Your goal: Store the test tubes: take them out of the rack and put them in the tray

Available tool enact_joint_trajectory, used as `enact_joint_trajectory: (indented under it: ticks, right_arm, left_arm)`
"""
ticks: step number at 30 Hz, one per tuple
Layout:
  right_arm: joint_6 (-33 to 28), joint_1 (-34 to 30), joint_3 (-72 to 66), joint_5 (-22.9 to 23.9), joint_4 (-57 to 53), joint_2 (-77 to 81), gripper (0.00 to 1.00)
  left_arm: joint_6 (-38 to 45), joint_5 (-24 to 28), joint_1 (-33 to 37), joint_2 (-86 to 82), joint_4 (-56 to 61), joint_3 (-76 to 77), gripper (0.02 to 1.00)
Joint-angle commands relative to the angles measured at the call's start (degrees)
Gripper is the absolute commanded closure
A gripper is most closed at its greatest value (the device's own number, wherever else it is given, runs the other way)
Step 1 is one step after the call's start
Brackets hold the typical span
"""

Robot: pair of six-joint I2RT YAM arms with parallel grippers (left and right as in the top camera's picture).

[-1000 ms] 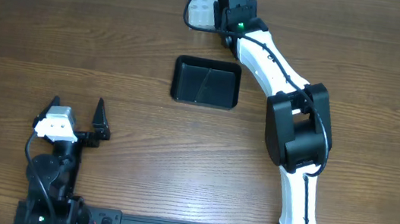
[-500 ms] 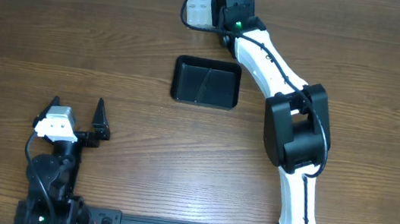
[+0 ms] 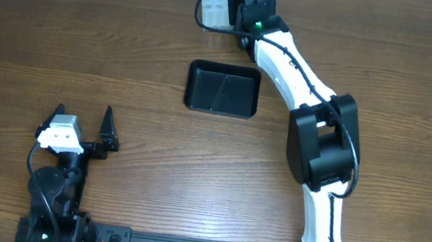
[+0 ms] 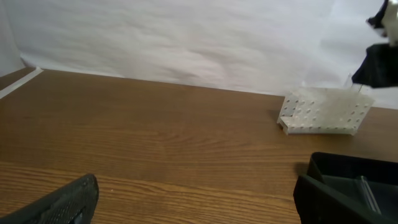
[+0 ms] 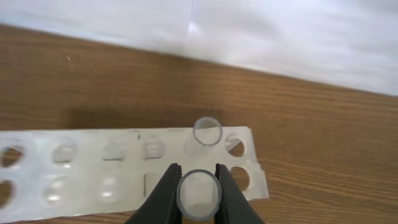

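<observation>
1 test tube [image 5: 199, 194] is standing in the white rack [image 5: 93, 180] beyond the black tray [image 3: 224, 69], with the right tool [image 5: 197, 177] clamping it; the step is calling for a straight vertical pull clearing the neighbouring tube [image 5: 207, 132]. Left tool [image 3: 84, 113] is sitting wide open, empty. Wooden bench [image 3: 86, 39] is meeting a white backdrop [image 4: 186, 37].

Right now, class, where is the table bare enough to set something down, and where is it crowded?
Bare: the table left of the tray, beyond the left gripper; also the strip between tray and rack. Crowded: the rack, where the right gripper grips a tube.
</observation>
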Motion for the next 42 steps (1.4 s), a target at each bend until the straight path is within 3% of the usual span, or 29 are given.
enact_joint_trajectory:
  ticks: [1,15,23,27,36,42]
  right_arm:
    - [0.17,0.74,1.68,1.03,0.33,-5.01,0.923]
    - [1.18,2.97,1.68,1.03,-5.31,-12.85,0.936]
    - [17.64,3.34,1.68,0.98,-21.33,-17.88,0.978]
    - [23.1,3.39,2.05,0.17,-30.53,-18.16,0.991]
    - [29.73,3.48,2.1,-6.75,-41.51,-18.12,0.989]
    - [30.27,3.45,3.32,-11.93,-42.88,-16.79,0.991]
  left_arm:
    - [0.87,0.76,0.26,-0.39,-0.2,-0.24,0.02]
    - [0.87,0.76,0.26,-0.39,-0.2,-0.24,0.023]
    - [0.87,0.76,0.26,-0.39,-0.2,-0.24,0.02]
    - [0.87,0.76,0.26,-0.39,-0.2,-0.24,0.023]
    - [0.87,0.76,0.26,-0.39,-0.2,-0.24,0.02]
    - [0.87,0.76,0.26,-0.39,-0.2,-0.24,0.023]
